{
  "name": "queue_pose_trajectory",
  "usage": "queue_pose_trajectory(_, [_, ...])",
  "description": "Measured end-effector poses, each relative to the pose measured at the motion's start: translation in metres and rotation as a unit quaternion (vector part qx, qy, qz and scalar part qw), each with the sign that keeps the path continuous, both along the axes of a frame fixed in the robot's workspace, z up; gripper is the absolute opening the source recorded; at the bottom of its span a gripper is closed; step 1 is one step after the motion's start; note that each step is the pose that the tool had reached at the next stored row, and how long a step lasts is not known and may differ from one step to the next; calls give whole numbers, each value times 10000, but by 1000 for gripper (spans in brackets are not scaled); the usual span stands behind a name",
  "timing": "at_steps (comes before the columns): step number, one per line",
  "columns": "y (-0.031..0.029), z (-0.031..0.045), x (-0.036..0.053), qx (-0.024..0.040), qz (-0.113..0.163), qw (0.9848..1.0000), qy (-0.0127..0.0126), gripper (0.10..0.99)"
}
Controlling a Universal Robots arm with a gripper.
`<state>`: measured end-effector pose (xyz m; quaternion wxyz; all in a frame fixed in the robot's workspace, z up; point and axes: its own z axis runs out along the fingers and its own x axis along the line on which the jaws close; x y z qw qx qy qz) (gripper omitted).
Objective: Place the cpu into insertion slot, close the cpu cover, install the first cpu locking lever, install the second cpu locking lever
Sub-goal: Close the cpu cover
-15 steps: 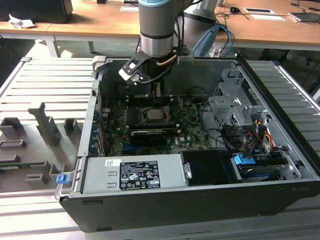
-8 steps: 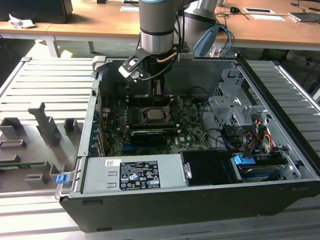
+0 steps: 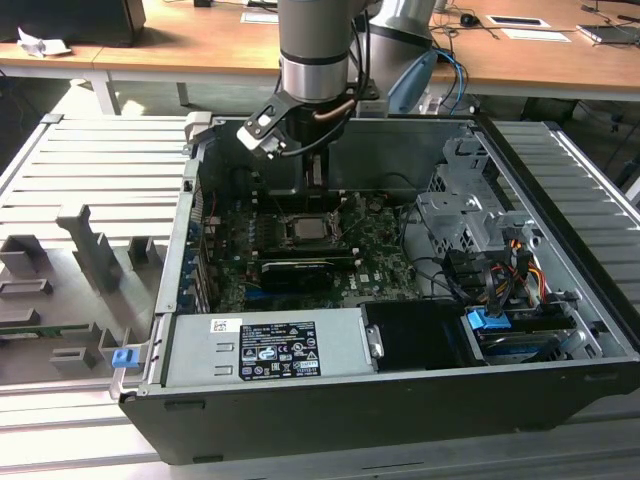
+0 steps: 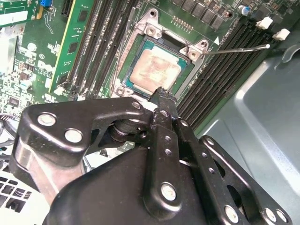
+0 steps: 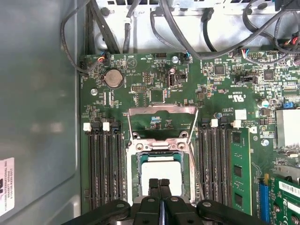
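Both fingers of the gripper [image 5: 159,182] are pressing together just over the cpu [image 5: 161,169] lying in the insertion slot [image 5: 138,161].

arm [image 3: 318,40]: silver-grey cylinder with a dark-grey band at its lower end | joint cap [image 3: 415,75]: light blue, rounded | wrist camera [image 3: 262,130]: black bracket, pale face | cable [image 3: 357,45]: thin, black | tool [image 5: 159,183]: matte black linkage bars and rounded plates, silver screws [image 4: 74,136], two narrow black fingers [image 5: 153,187]

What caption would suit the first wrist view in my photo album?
Closed end effector hovers over the chip seated in its socket, cover flipped open.
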<state>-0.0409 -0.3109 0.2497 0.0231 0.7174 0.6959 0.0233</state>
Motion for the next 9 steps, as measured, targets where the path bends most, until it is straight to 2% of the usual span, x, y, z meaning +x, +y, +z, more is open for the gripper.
queue_pose_trajectory(9, [27, 52, 0, -1, 0, 10000, 0, 106])
